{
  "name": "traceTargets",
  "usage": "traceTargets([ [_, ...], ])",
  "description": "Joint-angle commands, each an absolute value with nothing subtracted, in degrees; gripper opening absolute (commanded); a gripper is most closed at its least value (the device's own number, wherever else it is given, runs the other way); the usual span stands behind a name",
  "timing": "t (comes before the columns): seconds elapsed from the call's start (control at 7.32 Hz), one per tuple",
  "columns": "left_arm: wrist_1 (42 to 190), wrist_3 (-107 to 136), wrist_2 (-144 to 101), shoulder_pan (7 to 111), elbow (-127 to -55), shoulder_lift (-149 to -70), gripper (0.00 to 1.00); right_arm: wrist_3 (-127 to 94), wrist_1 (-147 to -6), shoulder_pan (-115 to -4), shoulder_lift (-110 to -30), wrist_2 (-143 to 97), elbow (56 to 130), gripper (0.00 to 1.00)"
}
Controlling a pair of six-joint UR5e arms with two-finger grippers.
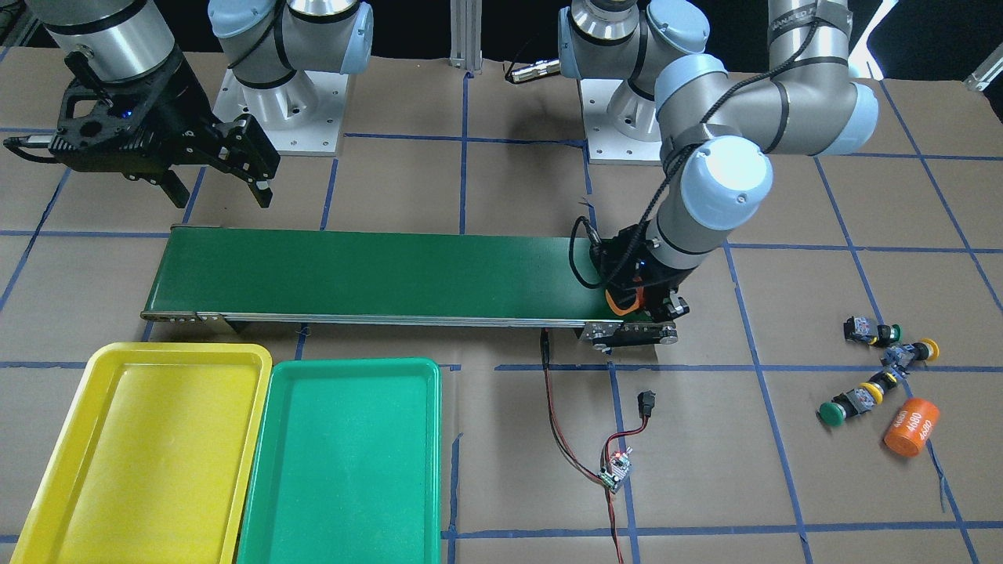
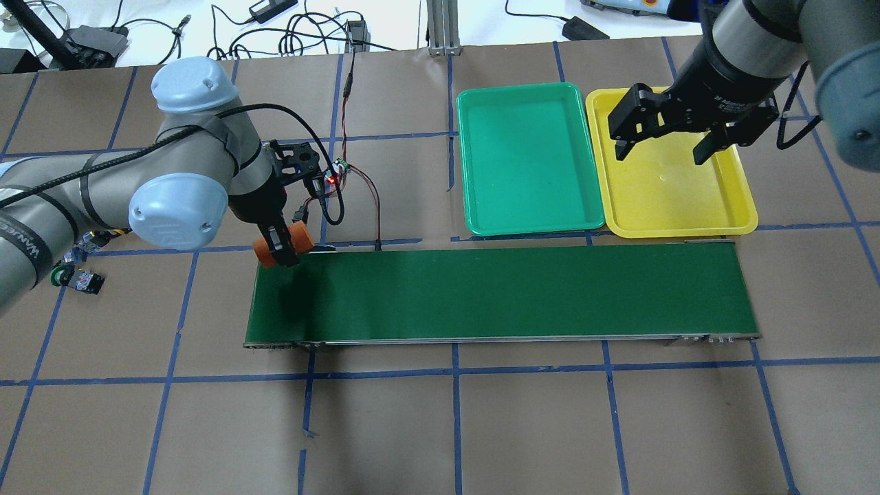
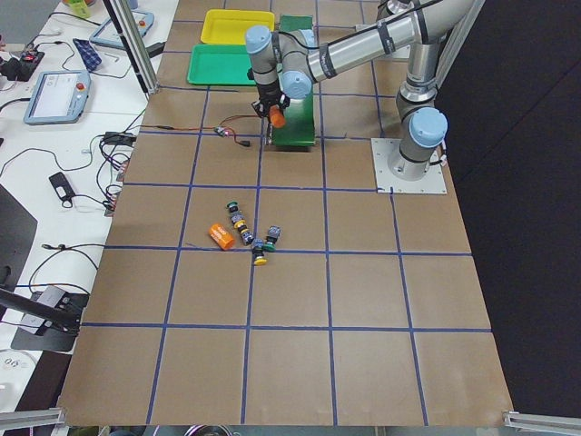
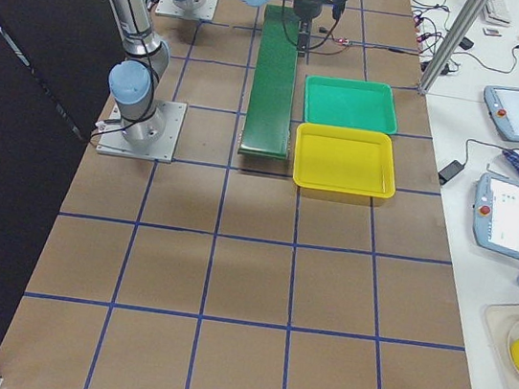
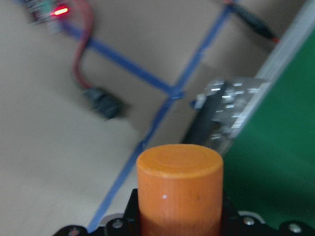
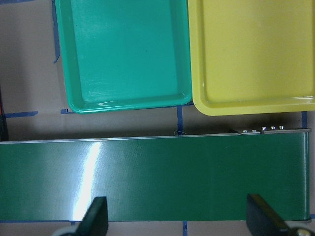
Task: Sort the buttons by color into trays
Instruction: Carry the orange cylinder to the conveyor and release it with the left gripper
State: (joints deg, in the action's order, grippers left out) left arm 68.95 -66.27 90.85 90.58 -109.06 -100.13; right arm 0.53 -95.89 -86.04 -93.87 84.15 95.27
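Buttons [image 1: 859,399]: all four lie clustered on the worktop [image 1: 501,486] at the robot's left end, just beside a loose orange cylinder [image 1: 911,426]. None is in a tray.

Yellow tray [image 1: 149,470] and green tray [image 1: 345,470] are both bare. They sit side by side along the conveyor belt [image 1: 376,270], toward the robot's right end. I'd call progress zero, with four picks left.

Left gripper [image 2: 280,253]: jaws pinch a held orange cylinder [image 2: 302,238], not a button, at the belt's left end. Right gripper [image 2: 661,154]: jaws spread wide, holding nothing, above the belt.

Worktop is brown board with a blue tape grid. A small controller board [image 1: 617,470] with its red LED lit has wires running toward the belt. The side bench carries teach pendants [image 4: 513,112] and cables.
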Motion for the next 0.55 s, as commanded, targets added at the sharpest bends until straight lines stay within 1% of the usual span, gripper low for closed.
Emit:
traceTargets([
  [0.0,59.9,-64.3,93.3,96.1,-114.6,-99.1,0.40,0.7,-96.0,-86.0,-93.9,85.0,95.3,1.00],
  [0.14,60.0,-56.2,93.4,96.3,-117.0,-99.2,0.99,3.2,-96.0,-86.0,-93.9,85.3,95.4,1.00],
  [0.27,59.6,-55.4,93.8,96.3,-117.9,-98.3,1.00,7.2,-95.9,-86.0,-93.9,85.3,95.4,1.00],
  [0.41,62.3,-54.9,93.9,96.2,-117.3,-97.2,1.00,7.5,-95.9,-86.0,-94.0,85.9,95.4,1.00],
])
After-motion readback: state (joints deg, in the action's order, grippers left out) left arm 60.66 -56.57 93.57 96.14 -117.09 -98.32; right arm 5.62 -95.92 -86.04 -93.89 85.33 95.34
